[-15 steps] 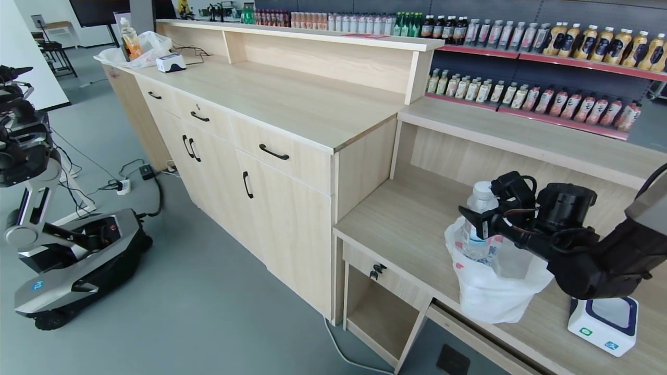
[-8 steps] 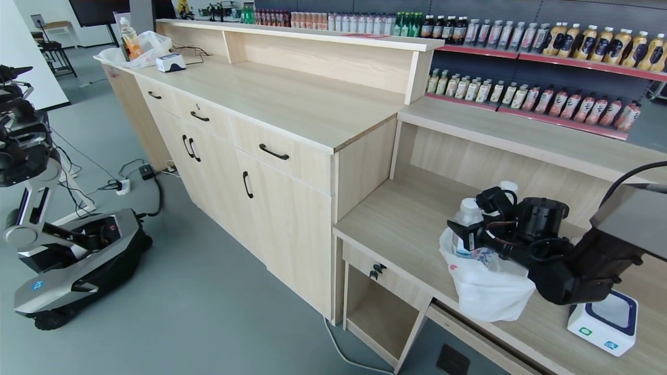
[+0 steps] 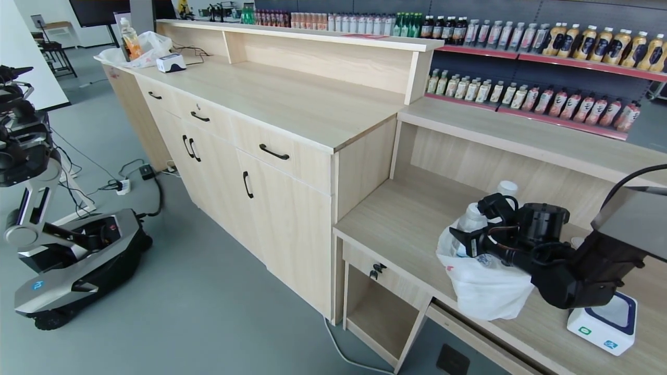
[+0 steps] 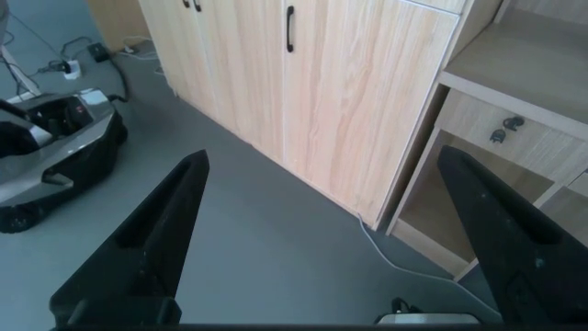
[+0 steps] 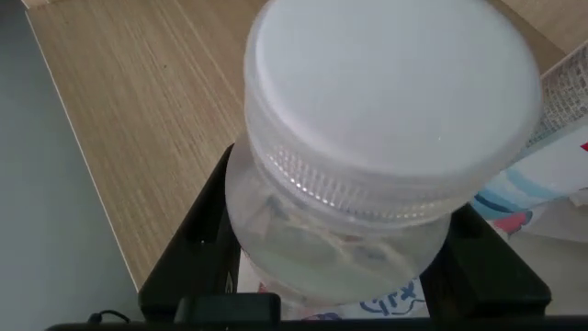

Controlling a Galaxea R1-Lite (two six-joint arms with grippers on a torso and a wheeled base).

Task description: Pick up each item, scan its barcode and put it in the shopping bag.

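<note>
A clear water bottle (image 3: 469, 221) with a white cap stands upright, its lower part inside the white shopping bag (image 3: 487, 289) on the low counter (image 3: 401, 219). My right gripper (image 3: 477, 226) is shut on the bottle's body. In the right wrist view the bottle's cap (image 5: 390, 101) is close up, with a black finger (image 5: 207, 230) on either side of the bottle. A second white-capped bottle (image 3: 507, 188) shows just behind the gripper. My left gripper (image 4: 322, 248) hangs open over the grey floor, in front of the cabinet doors, holding nothing.
A white barcode scanner (image 3: 603, 323) sits on the counter at the right of the bag. A taller counter (image 3: 292, 99) runs to the left. Drink shelves (image 3: 526, 99) line the back wall. Another wheeled robot (image 3: 57, 245) stands on the floor at far left.
My right gripper has moved down and a little to the left, lowering the bottle into the bag. The second bottle's cap has come into sight behind it.
</note>
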